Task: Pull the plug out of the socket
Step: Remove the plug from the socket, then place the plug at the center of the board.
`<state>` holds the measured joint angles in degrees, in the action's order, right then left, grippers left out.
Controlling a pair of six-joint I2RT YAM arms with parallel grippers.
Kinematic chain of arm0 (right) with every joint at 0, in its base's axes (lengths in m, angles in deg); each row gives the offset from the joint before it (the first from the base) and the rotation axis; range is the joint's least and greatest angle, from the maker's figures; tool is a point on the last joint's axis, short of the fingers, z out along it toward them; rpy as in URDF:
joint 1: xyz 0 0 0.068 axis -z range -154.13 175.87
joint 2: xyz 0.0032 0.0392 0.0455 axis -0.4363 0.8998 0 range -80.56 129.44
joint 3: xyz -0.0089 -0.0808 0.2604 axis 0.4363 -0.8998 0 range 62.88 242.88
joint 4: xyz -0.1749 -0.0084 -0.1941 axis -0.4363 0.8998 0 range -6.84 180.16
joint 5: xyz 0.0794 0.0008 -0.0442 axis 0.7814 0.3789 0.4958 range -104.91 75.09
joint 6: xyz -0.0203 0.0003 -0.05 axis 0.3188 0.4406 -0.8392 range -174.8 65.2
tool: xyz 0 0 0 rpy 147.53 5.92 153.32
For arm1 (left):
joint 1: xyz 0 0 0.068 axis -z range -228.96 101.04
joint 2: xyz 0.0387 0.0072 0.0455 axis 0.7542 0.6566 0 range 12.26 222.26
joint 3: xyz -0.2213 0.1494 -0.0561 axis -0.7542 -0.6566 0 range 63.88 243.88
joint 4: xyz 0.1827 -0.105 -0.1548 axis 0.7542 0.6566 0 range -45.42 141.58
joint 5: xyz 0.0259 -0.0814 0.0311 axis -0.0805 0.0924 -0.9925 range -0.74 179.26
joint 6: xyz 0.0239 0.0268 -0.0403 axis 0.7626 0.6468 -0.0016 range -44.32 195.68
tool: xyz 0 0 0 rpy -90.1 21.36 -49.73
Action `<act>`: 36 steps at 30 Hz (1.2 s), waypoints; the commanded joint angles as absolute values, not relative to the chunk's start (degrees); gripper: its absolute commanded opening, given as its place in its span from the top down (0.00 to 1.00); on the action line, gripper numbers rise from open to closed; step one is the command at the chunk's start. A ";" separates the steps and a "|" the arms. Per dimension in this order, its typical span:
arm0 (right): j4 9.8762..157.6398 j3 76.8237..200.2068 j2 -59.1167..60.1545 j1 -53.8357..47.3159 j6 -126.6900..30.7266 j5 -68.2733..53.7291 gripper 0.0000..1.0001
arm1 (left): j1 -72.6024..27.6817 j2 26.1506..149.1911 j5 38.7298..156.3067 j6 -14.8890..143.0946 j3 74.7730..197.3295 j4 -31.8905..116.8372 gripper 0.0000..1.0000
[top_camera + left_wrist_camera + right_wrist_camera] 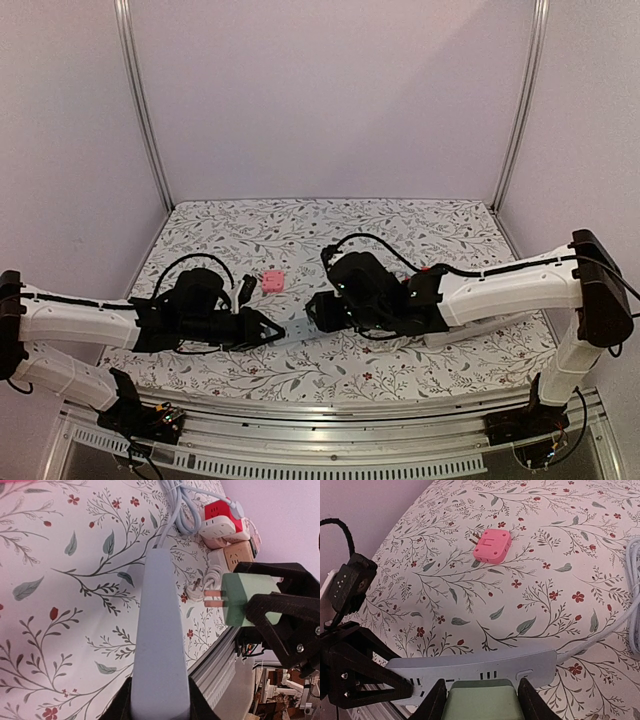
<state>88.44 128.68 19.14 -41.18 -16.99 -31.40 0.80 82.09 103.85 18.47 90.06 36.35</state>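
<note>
No word, brand, number or sign can be read in any view: the dark marks on the pink adapter (491,545) and on the grey power strip (470,669) are only socket slots, and the faces of the red and white socket cubes (222,520) are too small to tell.

Beside socket strip (160,630), plug (247,600), not touching, adapter (491,545) on table (445,580) behind.
</note>
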 commanded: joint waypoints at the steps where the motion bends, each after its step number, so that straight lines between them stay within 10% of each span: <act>1: 91.46 130.56 17.91 -41.63 -18.91 -35.38 1.00 | 0.11 82.56 105.15 18.64 89.06 37.83 1.00; 18: 85.32 124.95 14.30 -36.26 -14.64 -27.90 1.00 | 0.16 81.48 108.58 20.22 87.64 36.84 1.00; 36: 92.42 145.18 34.47 -36.27 -19.02 -23.75 1.00 | 0.01 83.08 106.82 17.45 84.00 39.60 1.00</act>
<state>91.06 141.49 30.05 -36.26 -19.68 -26.22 0.49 80.47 106.84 18.23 85.58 34.16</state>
